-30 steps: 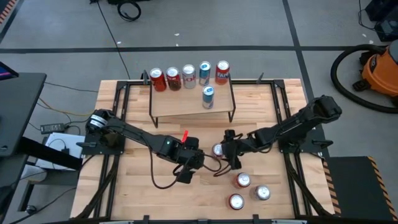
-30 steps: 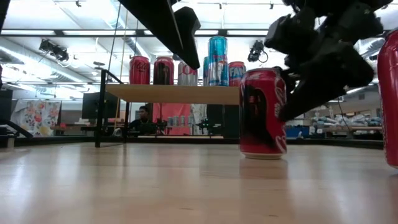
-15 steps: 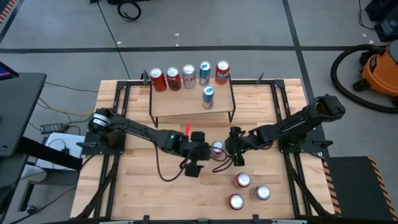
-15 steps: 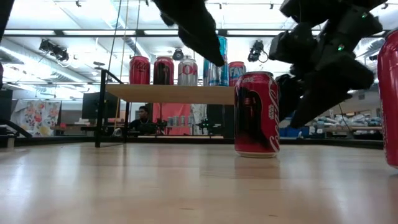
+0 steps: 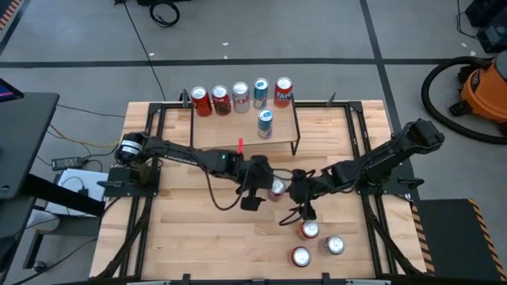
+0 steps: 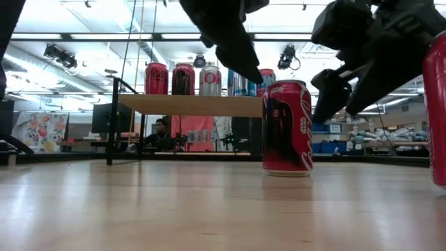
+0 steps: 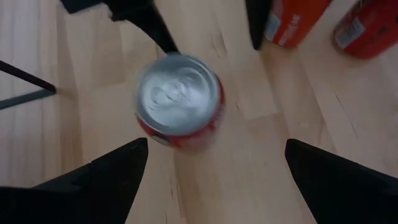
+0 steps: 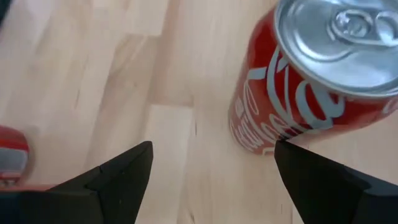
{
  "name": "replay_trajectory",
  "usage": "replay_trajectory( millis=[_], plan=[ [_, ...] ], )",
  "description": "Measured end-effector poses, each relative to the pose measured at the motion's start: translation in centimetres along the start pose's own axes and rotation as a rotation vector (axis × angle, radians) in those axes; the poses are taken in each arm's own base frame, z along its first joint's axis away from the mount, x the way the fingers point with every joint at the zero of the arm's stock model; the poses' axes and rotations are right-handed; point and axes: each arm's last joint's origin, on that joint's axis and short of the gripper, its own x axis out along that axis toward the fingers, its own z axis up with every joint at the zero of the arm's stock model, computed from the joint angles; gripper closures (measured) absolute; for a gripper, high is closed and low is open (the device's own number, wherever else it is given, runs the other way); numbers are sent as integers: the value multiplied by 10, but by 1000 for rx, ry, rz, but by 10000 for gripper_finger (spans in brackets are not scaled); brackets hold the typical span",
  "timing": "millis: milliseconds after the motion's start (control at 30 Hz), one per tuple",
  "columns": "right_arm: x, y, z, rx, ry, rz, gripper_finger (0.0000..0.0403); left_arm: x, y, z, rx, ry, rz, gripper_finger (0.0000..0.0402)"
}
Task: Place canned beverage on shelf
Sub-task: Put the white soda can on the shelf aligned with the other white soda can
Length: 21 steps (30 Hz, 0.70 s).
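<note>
From above, the left pincer (image 5: 265,190) sits over the middle of the wooden surface (image 5: 174,237), spread wide and released, right above a red can (image 5: 276,190) standing upright. The right pincer (image 5: 303,207) is just beside it on the other side, also spread and gripping nothing. Three more cans (image 5: 318,241) cluster near the front edge of the surface. The shelf (image 5: 230,133) stands at the far side, one blue can (image 5: 265,123) on its board and a row of five cans (image 5: 240,96) along its back edge.

At table height, the red can (image 6: 286,126) stands free on the surface, nothing clamped on it. A dark finger (image 6: 230,38) of the left arm hangs down beside its top, and the right arm's dark bulk (image 6: 369,49) hovers on its other side. The shelf (image 6: 195,105) shows behind, cans lined on top.

Left wrist camera: looking straight down on the can's silver lid (image 7: 179,93), the two fingers (image 7: 99,180) set wide apart to either side.

Right wrist camera: the same red can (image 8: 311,81) stands near, fingers (image 8: 112,177) parted, holding nothing.
</note>
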Motion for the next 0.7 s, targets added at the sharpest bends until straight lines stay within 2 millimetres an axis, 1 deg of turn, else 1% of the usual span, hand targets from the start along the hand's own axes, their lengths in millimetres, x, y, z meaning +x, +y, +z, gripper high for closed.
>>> replay_trajectory(
  millis=[167,267,367,567,700],
  plan=[
    [0,1,4,27,-41,13,55,0,14,2,-26,-35,-4,11],
    [0,1,4,63,-41,14,55,0,19,1,-48,-42,-50,11],
    [0,3,5,85,-47,43,55,9,21,-2,-75,-28,-109,11],
    [-2,13,9,68,-95,102,55,35,21,-9,-82,7,-115,11],
    [-1,16,9,67,-104,95,55,40,20,-11,-84,22,-116,11]
  ],
)
